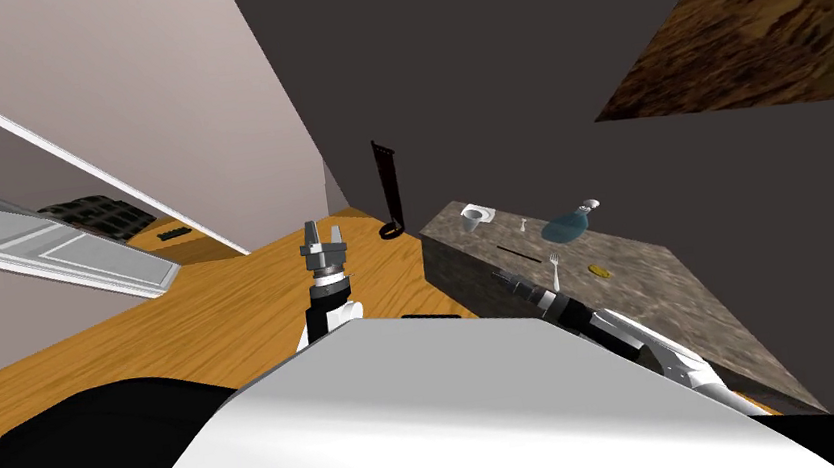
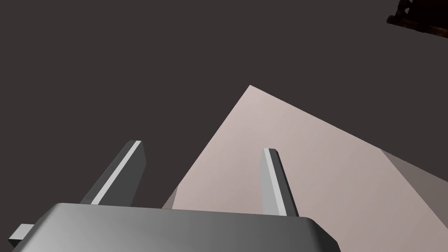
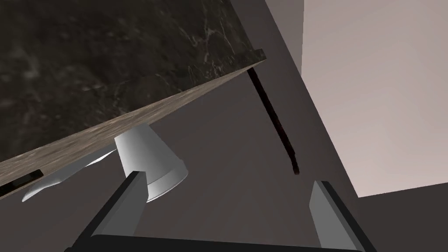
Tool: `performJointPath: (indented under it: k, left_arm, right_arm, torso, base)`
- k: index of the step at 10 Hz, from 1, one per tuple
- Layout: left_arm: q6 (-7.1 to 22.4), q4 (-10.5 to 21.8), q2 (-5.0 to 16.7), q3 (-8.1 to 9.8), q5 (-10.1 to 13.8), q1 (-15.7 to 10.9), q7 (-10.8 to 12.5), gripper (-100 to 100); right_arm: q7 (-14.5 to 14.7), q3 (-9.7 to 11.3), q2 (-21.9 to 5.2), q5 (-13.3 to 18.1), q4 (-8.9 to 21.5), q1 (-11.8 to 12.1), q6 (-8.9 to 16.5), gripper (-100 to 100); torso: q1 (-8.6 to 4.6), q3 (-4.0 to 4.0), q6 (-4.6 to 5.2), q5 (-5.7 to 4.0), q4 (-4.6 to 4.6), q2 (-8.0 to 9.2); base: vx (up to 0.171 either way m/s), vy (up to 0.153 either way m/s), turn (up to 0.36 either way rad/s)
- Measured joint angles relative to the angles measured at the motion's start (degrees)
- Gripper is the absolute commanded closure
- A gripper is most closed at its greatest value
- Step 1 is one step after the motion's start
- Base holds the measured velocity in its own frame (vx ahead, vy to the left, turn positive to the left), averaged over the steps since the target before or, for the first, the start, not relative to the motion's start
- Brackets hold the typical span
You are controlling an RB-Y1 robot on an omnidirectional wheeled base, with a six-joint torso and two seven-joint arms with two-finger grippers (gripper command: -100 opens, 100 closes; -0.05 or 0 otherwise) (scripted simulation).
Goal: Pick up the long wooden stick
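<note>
Desk: Stick location when this was taken?

Operator: The long stick point(image 1: 518, 253), thin and dark through my head camera, lay flat on the stone counter point(image 1: 662, 310), between the white cup point(image 1: 475, 215) at the counter's far corner and the fork point(image 1: 556, 270) toward the counter's middle. A blue flask point(image 1: 570, 224) stood farther in on the counter, and a small yellow piece point(image 1: 599, 270) lay just beside the fork.

Desk: Where were your arms?

Operator: My right gripper point(image 1: 502, 278) hung at the counter's edge, near the stick's closer end but apart from it. Its fingers point(image 3: 124, 201) were spread wide with nothing between them, and my wrist camera looked along the counter's dark side face toward the cup. My left gripper point(image 1: 323, 230) was well clear of the counter, out over the wood floor point(image 1: 214, 313), its jaws also standing open and empty.

Desk: Anything else by the counter?

Operator: A tall black stand point(image 1: 387, 189) stood on the floor just past the counter's far corner, against the dark wall point(image 1: 482, 56).
</note>
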Motion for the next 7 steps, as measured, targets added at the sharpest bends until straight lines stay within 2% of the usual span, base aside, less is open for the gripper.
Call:
performJointPath:
  k: [1, 3, 7]
  left_arm:
    - [0.0, 0.0, 0.0, -0.01, 0.0, 0.0, 0.0, 0]
    - [0.0, 0.0, 0.0, -0.01, 0.0, 0.0, 0.0, 0]
    - [0.0, 0.0, 0.0, 0.0, 0.0, 0.0, 0.0, 0]
  right_arm:
    - [0.4, 0.1, -1.7, 0.5, 1.2, 0.8, -0.7, -100]
    - [1.1, 1.6, -4.0, 1.8, 5.5, 0.1, -1.5, -100]
    - [0.8, 2.5, -10.4, 2.9, 7.9, 0.8, -1.2, -100]
  torso:
    - [0.06, -0.01, -0.03, 0.0, 0.0, -0.01]
    - [0.18, -0.01, -0.02, 0.02, -0.01, -0.02]
    - [0.13, -0.02, 0.0, 0.03, -0.01, -0.04]
  base:
    - [0.006, 0.085, 0.056]
    - [0.003, 0.104, 0.079]
    - [0.01, 0.086, 0.064]
